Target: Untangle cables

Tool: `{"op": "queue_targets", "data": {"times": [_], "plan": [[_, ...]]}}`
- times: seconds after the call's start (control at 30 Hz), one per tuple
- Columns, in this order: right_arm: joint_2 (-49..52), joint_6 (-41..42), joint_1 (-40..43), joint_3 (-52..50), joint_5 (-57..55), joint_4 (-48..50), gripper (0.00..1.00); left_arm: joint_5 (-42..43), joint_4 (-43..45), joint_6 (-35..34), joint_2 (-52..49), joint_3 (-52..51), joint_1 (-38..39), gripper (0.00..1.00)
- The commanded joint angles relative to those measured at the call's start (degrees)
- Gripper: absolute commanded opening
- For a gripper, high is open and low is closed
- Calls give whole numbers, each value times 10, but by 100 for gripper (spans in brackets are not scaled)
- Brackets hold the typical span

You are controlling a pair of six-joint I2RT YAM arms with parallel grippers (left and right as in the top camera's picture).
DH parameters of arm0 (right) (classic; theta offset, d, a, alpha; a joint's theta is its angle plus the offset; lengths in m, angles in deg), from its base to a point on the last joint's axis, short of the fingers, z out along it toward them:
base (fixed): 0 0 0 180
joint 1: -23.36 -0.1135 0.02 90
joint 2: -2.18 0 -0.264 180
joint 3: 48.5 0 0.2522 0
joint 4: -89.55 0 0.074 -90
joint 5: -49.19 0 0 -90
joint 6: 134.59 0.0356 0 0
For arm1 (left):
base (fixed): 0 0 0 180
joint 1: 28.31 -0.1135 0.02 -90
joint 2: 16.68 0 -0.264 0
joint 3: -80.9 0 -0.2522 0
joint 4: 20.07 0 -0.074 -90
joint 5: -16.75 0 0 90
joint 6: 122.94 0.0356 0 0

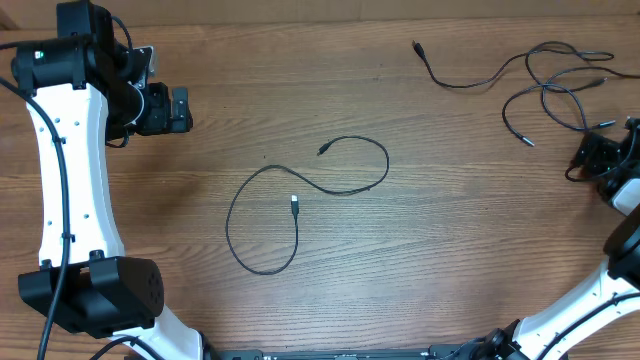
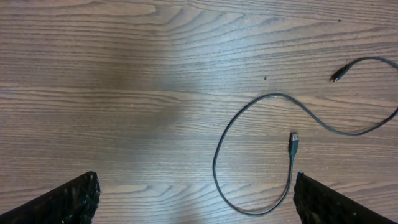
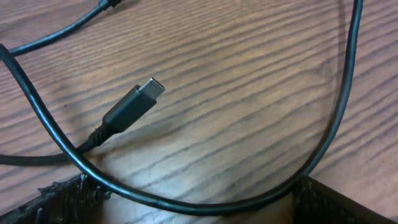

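Cables (image 1: 543, 88), thin black flexible cords with small plugs at their ends, lie in two groups on the brown wood-grain table (image 1: 180, 250), and by the look of it the job is partly done.

The white-and-black left arm (image 1: 60, 190) runs up the 9 o'clock edge, and its black two-finger left gripper (image 1: 180, 108) sits at about 10 o'clock. In its wrist view the fingers stand wide apart over bare wood and hold nothing. The right arm (image 1: 570, 310) comes in from 5 o'clock, and the right gripper (image 1: 585, 158) is at 3 o'clock, just at the lower edge of the knot. In its wrist view the fingers are spread wide. A curve of cord (image 3: 336, 124) sags across the gap between them, lying loose and not pinched.

The tangled bunch at 2 o'clock is the larger share. Several cords loop over and under each other there, and I cannot count them for certain. One strand (image 1: 440, 80) trails off toward 12 o'clock, and its far end lies free on open wood.

The lone cord (image 1: 340, 192) at the table's centre lies free of the rest, well apart from the bunch. It curls in an open S whose ends do not cross the cord.

A flat silver-tipped plug (image 3: 134, 102) lies just ahead of the right fingers.

I judge one cord separated, with the knot at 2 o'clock left to work apart.
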Motion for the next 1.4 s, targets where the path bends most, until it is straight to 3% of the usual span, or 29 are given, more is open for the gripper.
{"op": "queue_targets", "data": {"times": [0.0,0.37,0.77,0.87,1.1,1.37], "plan": [[75,-11,1,-36,-34,-33,100,6,-1,9,-2,-2,4,100],[37,28,-1,-8,-15,-103,100,6,-1,9,-2,-2,4,99],[-219,76,-9,-6,34,-197,100,6,-1,9,-2,-2,4,100],[-290,83,-28,-6,97,-223,100,6,-1,9,-2,-2,4,100],[-405,81,-151,-6,128,-288,100,6,-1,9,-2,-2,4,99],[-414,53,-339,-7,63,-370,98,6,-1,9,-2,-2,4,100]]}}
